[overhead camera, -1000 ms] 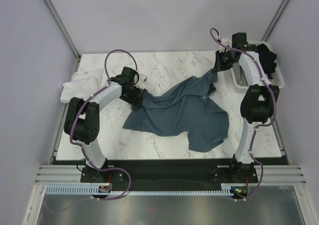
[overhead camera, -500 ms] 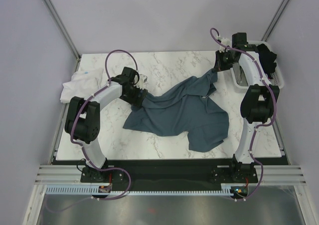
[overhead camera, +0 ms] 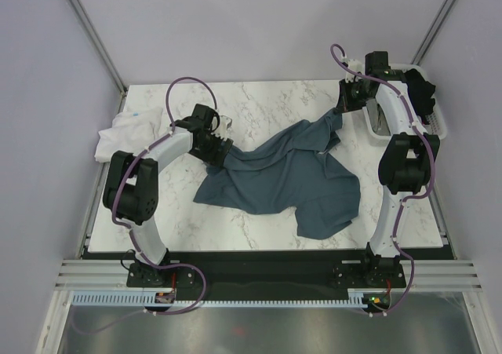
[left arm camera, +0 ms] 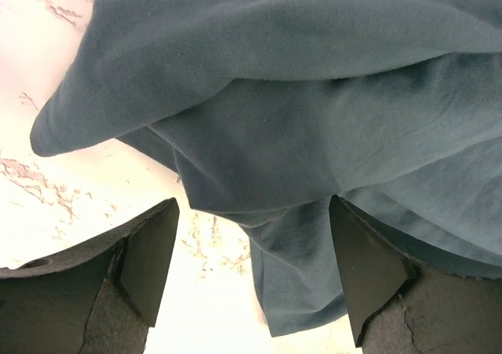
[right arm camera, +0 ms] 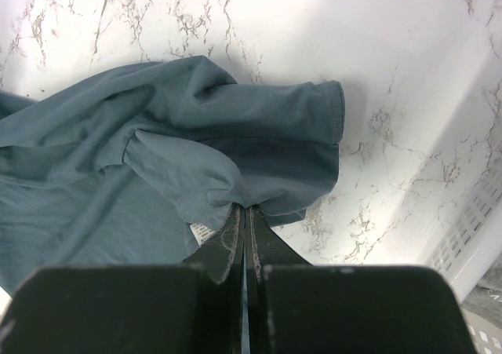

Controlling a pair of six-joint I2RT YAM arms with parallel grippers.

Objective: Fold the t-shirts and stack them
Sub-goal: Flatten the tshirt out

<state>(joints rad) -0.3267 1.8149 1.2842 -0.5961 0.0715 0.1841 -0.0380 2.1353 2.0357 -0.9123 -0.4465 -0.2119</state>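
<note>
Across the middle of the table (overhead camera: pixel 259 103), the slate-blue t-shirt (overhead camera: pixel 286 177) is lying crumpled, its long axis running diagonally from far right to near left. The right gripper (overhead camera: pixel 343 112) is pinching the far-right corner, jaws closed on it. The left gripper (overhead camera: pixel 219 147) is hovering wide open at the opposite end, with cloth lying between its fingers (left arm camera: pixel 145 264), so this arm is judged nearer for the grab.

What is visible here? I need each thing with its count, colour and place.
blue shirt: 1, slate-blue, crumpled on the table's middle
white shirt: 1, white, at the table's left edge
dark cloth: count unclear, black, in the basket
basket: 1, white, far right corner
table: 1, white marble, under all
left end effector: 1, black, open, over the blue shirt's left end
right end effector: 1, black, shut on the blue shirt's far right end
</note>
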